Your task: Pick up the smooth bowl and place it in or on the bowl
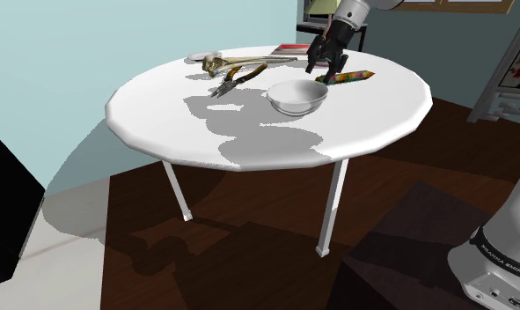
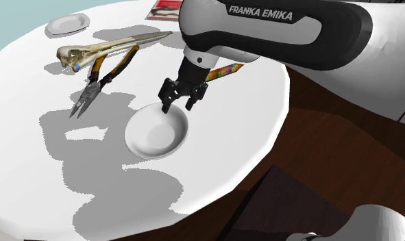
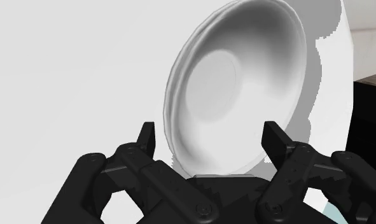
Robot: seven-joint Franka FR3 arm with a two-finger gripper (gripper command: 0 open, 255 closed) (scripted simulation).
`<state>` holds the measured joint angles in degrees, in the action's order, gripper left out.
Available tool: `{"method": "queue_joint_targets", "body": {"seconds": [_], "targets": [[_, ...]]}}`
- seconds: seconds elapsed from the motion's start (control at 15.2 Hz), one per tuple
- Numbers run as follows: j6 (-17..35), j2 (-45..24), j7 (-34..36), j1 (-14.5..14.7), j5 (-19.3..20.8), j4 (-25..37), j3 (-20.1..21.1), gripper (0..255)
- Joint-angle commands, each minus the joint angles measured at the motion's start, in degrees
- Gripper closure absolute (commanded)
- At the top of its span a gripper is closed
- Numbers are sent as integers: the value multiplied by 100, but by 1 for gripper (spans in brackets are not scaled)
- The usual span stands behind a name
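A white bowl stands upright near the middle of the round white table. A small shallow white dish lies at the table's far rim. My black gripper hangs just above the bowl's rim, on the side toward the colourful pen. In the wrist view its two fingers stand apart, the bowl lies beyond them, and neither touches it. The gripper is open and holds nothing.
Orange-handled pliers and a long bone-like skull lie between bowl and dish. A colourful pen lies under the arm. A red book sits at the far edge.
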<state>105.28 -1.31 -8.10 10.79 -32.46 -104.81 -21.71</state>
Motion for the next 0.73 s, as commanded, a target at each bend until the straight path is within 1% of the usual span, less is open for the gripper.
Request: {"method": "queue_joint_targets", "body": {"seconds": [0.0, 0.26, 0.66], "targets": [[0, 0, 0, 0, 0, 0, 0, 0], [-679, 30, 67, -161, 93, 585, -153, 0], [-679, 30, 67, -160, 93, 585, -153, 0]]}}
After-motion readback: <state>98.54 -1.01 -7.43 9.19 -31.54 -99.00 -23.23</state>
